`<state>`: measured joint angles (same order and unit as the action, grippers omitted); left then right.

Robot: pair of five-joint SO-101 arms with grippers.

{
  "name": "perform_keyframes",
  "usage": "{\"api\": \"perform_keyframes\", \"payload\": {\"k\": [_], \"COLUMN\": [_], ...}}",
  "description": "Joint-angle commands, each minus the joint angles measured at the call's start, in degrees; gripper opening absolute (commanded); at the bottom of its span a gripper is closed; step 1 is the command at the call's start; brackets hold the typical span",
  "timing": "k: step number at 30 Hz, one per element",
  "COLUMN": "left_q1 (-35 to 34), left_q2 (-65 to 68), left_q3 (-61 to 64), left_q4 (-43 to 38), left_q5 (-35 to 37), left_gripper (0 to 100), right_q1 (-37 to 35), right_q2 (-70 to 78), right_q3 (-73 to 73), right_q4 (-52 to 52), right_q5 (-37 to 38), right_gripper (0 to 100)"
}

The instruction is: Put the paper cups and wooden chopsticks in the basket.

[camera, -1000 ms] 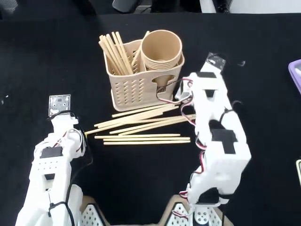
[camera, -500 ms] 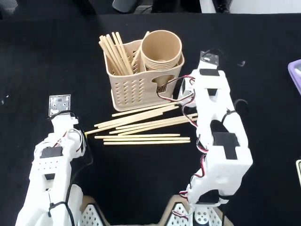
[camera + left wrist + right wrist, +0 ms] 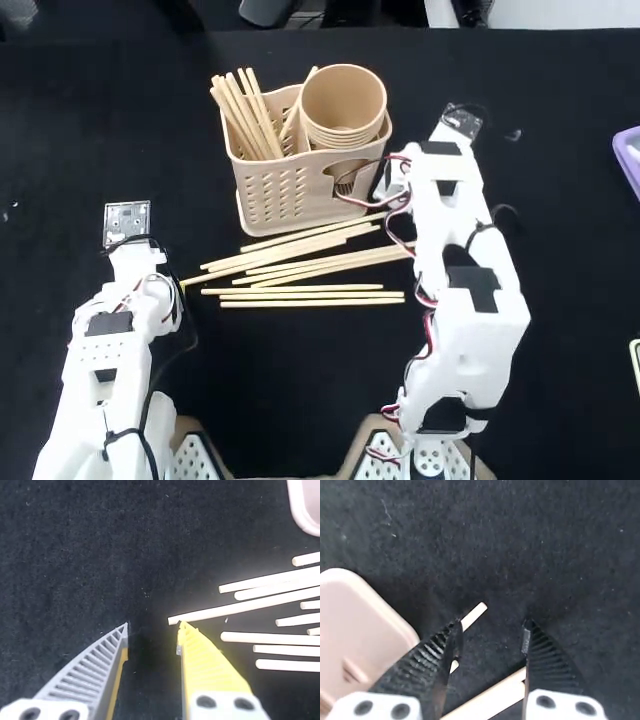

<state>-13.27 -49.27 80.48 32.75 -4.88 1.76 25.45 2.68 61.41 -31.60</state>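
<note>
The right claw (image 3: 491, 626) stands with its jaws apart, clamped on nothing. Its fingers (image 3: 430, 665) are black, tapered to points and ribbed on the inner faces. I read it as just beside a rounded corner of the basket (image 3: 355, 620). The blunt end of one chopstick (image 3: 475, 612) lies between the fingertips, its shaft partly hidden behind one finger. I cannot tell whether that finger touches it.

The left claw (image 3: 153, 626) also has its jaws apart and holds nothing. One finger is grey (image 3: 95, 675), the other yellow (image 3: 205, 665), both ribbed wedges. It sits well apart from the basket, at the far ends of the loose chopsticks (image 3: 250, 605). The yellow tip is just beside the nearest stick end; contact cannot be confirmed.

The basket (image 3: 290, 180) is beige plastic with a slotted wall and two compartments. One holds the nested paper cups (image 3: 343, 105), tan and round-rimmed. The other holds the standing chopsticks (image 3: 245, 110), pale wood and leaning.

In the high view, the loose chopsticks (image 3: 310, 270) lie flat on the black, felt-like bench (image 3: 560, 250), fanned out on the arm side of the basket. Some of their ends nearest the right arm are covered by it.

A purple object (image 3: 628, 155), well apart from the basket, is cut off by the edge.
</note>
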Motion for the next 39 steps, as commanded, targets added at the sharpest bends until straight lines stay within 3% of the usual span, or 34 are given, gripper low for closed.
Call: {"api": "perform_keyframes", "payload": {"k": [1,15,22,25,35,39], "left_q1": [0.66,0.66,0.66,0.66,0.66,0.66], "left_q2": [-0.97,-0.97,-0.97,-0.97,-0.97,-0.97], "left_q3": [-0.4,-0.4,-0.4,-0.4,-0.4,-0.4], "left_q4": [-0.88,-0.88,-0.88,-0.88,-0.88,-0.88], "left_q5": [-0.44,-0.44,-0.44,-0.44,-0.44,-0.44], "left_gripper": [16,16,16,16,16,16], "right_q1": [-0.09,-0.44,-0.35,-0.44,3.08,2.99], "right_q2": [-0.4,4.97,9.27,9.01,5.85,6.46], "right_q3": [-4.26,-6.46,-11.82,-13.05,-18.51,-20.35], "right_q4": [2.99,1.41,12.48,16.53,16.62,16.44], "right_q5": [-0.7,-0.7,0.0,4.48,6.24,3.6], "right_gripper": [20.1,19.8,20.1,20.1,20.1,20.1]}}
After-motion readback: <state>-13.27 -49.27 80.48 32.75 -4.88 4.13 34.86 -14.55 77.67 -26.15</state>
